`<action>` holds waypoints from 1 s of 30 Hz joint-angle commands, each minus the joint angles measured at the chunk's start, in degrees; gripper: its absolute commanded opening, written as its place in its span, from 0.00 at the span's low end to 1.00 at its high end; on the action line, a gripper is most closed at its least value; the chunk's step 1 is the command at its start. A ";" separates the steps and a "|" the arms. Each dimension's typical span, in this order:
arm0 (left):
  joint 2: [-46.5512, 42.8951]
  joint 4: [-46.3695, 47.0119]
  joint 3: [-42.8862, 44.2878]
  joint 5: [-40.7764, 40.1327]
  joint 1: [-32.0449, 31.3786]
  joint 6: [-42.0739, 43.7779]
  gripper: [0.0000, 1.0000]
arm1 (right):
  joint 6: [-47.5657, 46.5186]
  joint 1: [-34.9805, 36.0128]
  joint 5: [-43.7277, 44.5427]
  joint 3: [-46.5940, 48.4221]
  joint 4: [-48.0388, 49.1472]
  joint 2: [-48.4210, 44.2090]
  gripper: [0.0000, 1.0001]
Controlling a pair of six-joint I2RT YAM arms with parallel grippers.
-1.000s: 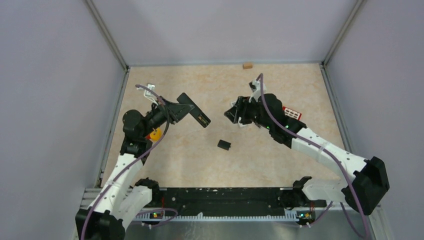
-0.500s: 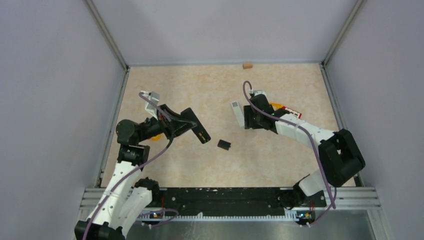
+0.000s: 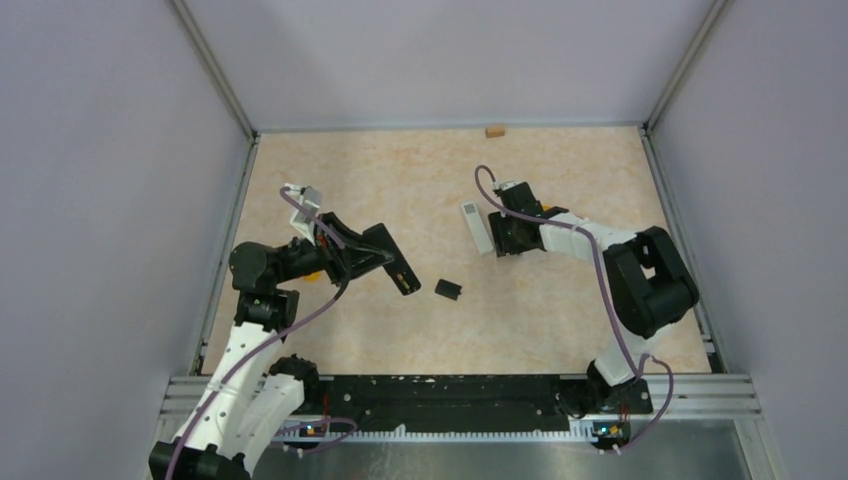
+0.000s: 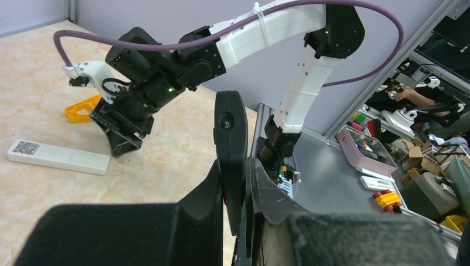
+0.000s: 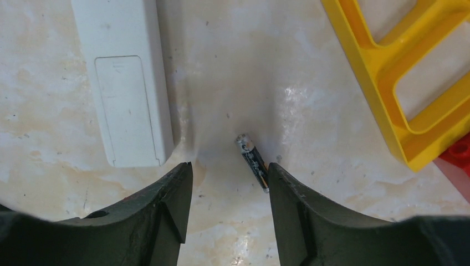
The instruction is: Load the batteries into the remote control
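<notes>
left gripper (image 4: pixel 235 183): clamped on black remote (image 4: pixel 230 127) | right gripper (image 5: pixel 230 183): jaws apart, straddling battery (image 5: pixel 253 160) lying on table (image 5: pixel 249 66) | around: white remote (image 5: pixel 124 83) just beside, yellow frame (image 5: pixel 388 72) near, black cover (image 3: pixel 448 289) well apart

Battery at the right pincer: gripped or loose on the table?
Loose. The battery lies flat on the table between the right pincer's open fingers, nearer one finger, not clamped.
</notes>
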 commanded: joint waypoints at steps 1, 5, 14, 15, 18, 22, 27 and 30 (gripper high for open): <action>-0.36 1.38 2.29 0.20 0.04 0.13 0.00 | -3.78 -0.48 -3.51 5.29 0.33 2.51 0.49; 0.39 1.21 3.08 -0.50 0.04 -0.39 0.00 | -4.06 -0.50 -2.39 6.93 0.44 3.79 0.45; 0.47 0.18 3.48 -0.94 0.03 -0.40 0.00 | -4.16 -0.52 -0.48 10.89 -4.34 7.23 0.40; 0.35 0.01 3.42 -1.09 0.03 -0.25 0.00 | -4.36 -0.57 -0.68 10.60 -4.68 6.86 0.41; 0.47 -0.20 3.22 -1.53 -0.04 -0.08 0.00 | -5.17 -0.97 -1.52 9.95 -6.61 6.14 0.46; 0.82 -0.21 3.32 -1.56 -0.04 -0.10 0.00 | -5.10 -2.72 -3.09 9.33 -8.48 6.12 0.48; 0.77 -0.45 3.36 -1.73 -0.04 -0.07 0.00 | -3.39 -4.22 -3.17 9.24 -10.42 6.07 0.34; 0.58 -0.76 3.20 -2.40 -0.04 0.00 0.00 | 1.50 -4.24 -1.31 8.87 -10.77 5.67 0.13</action>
